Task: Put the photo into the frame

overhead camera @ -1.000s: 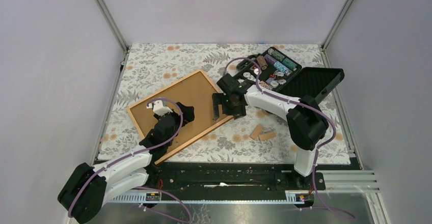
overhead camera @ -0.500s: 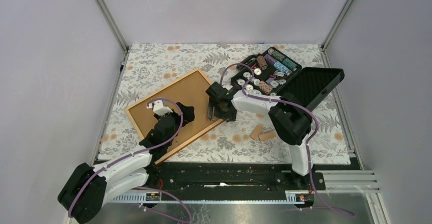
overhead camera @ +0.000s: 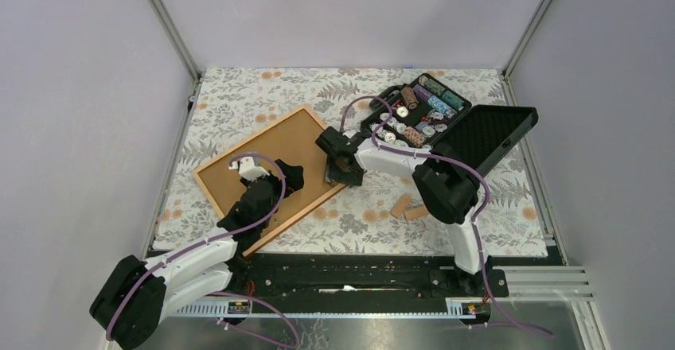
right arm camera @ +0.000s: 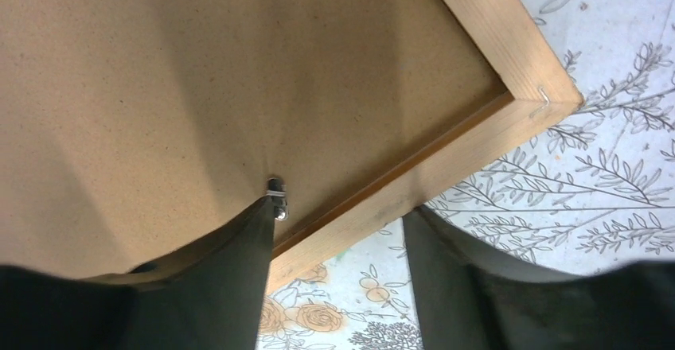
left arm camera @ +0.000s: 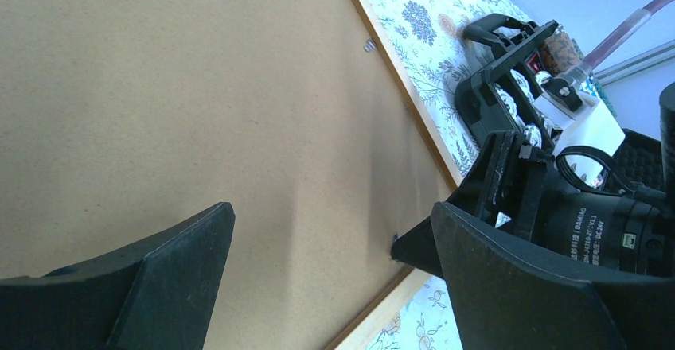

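Shifted left, the right claw [overhead camera: 334,173] is now over the thin tan wooden rectangular frame [overhead camera: 248,140] lying back-up on the floral counter [overhead camera: 239,95]. Left wrist: left claw [left arm camera: 330,215] wide above its brown board [left arm camera: 199,87]. Right wrist: half-parted jaws straddle the frame's rail.

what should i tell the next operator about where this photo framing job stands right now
left claw: open, hovering above the backing board.
right claw: open, astride the right edge of the frame, by a small metal tab.
The frame lies back-up on the table, with the board seated in it.
The photo is not in view.
Done: cannot tell whether the photo is inside.
Left: probably check that, then secure the tabs.
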Action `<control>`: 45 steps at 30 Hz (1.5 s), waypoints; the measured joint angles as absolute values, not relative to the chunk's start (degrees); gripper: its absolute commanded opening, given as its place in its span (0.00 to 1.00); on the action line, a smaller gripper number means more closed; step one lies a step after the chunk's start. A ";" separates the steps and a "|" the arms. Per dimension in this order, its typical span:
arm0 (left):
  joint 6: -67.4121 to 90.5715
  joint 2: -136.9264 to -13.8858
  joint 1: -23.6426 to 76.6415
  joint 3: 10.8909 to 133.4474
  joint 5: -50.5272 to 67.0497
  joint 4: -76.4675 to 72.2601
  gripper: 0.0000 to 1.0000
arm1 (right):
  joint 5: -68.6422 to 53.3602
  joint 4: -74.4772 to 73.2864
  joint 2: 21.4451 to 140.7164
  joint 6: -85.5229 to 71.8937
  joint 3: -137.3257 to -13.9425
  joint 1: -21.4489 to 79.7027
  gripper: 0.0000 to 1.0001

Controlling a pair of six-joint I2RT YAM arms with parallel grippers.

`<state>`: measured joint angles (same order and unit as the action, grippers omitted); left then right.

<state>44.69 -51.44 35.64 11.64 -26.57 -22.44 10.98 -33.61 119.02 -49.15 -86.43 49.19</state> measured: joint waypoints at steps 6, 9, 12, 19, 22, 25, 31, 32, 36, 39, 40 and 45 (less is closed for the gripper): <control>44.69 -51.44 35.64 11.64 -26.57 -22.44 0.99 | 11.86 -32.40 119.98 -51.64 -88.20 48.80 0.17; 44.69 -51.44 35.64 11.64 -26.57 -22.44 0.99 | 12.69 -30.57 120.07 -53.95 -88.25 47.64 0.01; 44.69 -51.44 35.64 11.64 -26.57 -22.44 0.99 | 12.05 -28.62 120.22 -54.46 -88.23 46.11 0.03; 44.69 -51.44 35.64 11.64 -26.57 -22.44 0.99 | 10.44 -28.47 120.25 -47.70 -88.23 45.32 0.44; 44.69 -51.44 35.66 11.64 -26.57 -22.44 0.99 | 10.33 -29.65 120.70 -43.16 -89.49 44.99 0.37; 44.69 -51.44 35.66 11.64 -26.57 -22.44 0.99 | 10.28 -30.22 122.13 -39.07 -92.25 43.92 0.23; 44.69 -51.46 35.66 11.64 -26.57 -22.44 0.99 | 10.00 -30.41 126.91 -34.02 -99.55 41.25 0.19; 44.69 -51.48 35.66 11.64 -26.57 -22.44 0.99 | 10.00 -30.30 127.96 -32.91 -101.08 40.88 0.19; 44.66 -51.48 35.66 11.64 -26.57 -22.44 0.99 | 9.67 -30.85 131.41 -29.30 -106.72 39.90 0.41; 44.69 -51.48 35.66 11.64 -26.57 -22.44 0.99 | 9.45 -33.26 133.05 -27.64 -110.08 39.68 0.67; 44.66 -51.48 35.66 11.64 -26.57 -22.44 0.99 | 9.26 -34.11 133.12 -27.22 -110.45 39.68 0.73; 44.69 -51.51 35.66 11.64 -26.57 -22.44 0.99 | 6.31 -35.94 132.86 -27.31 -110.17 39.70 0.79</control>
<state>44.69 -51.51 35.66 11.64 -26.57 -22.44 6.31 -35.94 132.86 -27.31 -110.17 39.70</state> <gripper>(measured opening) 0.987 0.787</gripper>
